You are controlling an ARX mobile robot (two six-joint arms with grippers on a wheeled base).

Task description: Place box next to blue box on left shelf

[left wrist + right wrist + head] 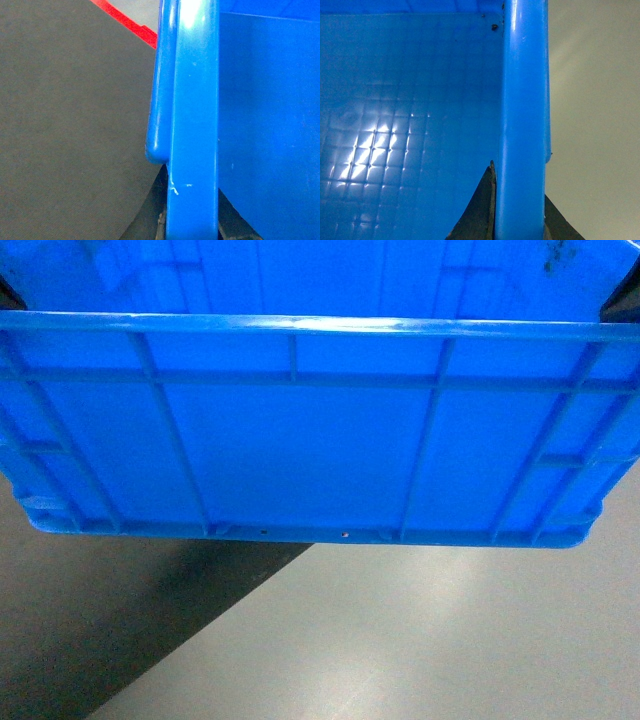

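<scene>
Grey floor below me, split by a dark patch (120, 630) on the left – the box (320, 450) fills the head view, held off the ground.

From the left wrist I see dark matting, a red strip (127, 22) at the top, and the box's left rim (192, 120) running up the frame; the left gripper (192, 227) has a dark finger on each side of that rim at the bottom edge, closed on it. Across the middle, the ribbed wall and thick rim face me, scuffs on the inner wall at top right. From the right wrist I see the gridded box bottom, then the right rim – the right gripper (517, 220) pinches it between two dark fingers (480, 210), pale floor beyond.
</scene>
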